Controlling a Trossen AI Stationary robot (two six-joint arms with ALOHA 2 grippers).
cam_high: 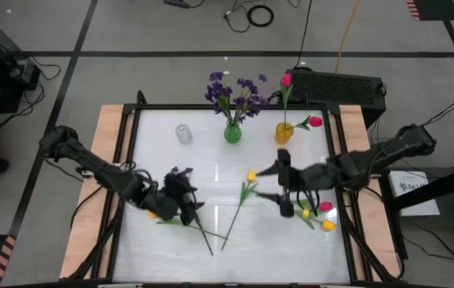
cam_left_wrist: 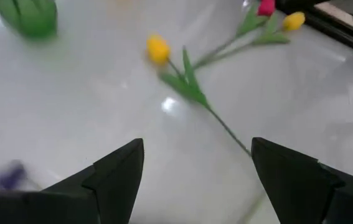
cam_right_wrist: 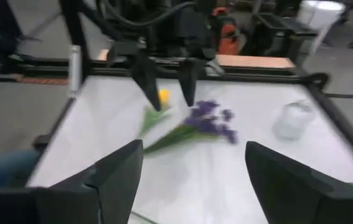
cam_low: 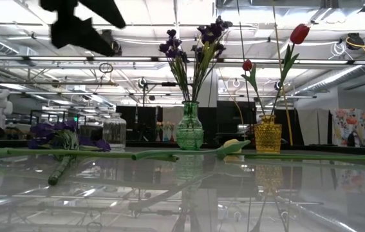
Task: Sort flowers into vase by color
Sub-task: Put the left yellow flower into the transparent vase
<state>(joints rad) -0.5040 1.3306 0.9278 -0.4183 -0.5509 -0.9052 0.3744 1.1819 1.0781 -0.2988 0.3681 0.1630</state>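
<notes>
Judging the risk: left gripper, jaws spread and empty, hovers over the purple bunch and a yellow tulip at seven o'clock; crossed stems could drag both together. Right gripper, jaws spread, hangs at three o'clock by the central yellow tulip. Three vases: clear, green, amber. Three tulips lie at four o'clock.

You get one overhead view looking straight down on the whole table. The low view sits at tabletop height, facing level across it toward the green vase at frame centre. Each wrist camera looks closely past its own fingers; the left wrist and overhead views share the yellow tulip.
</notes>
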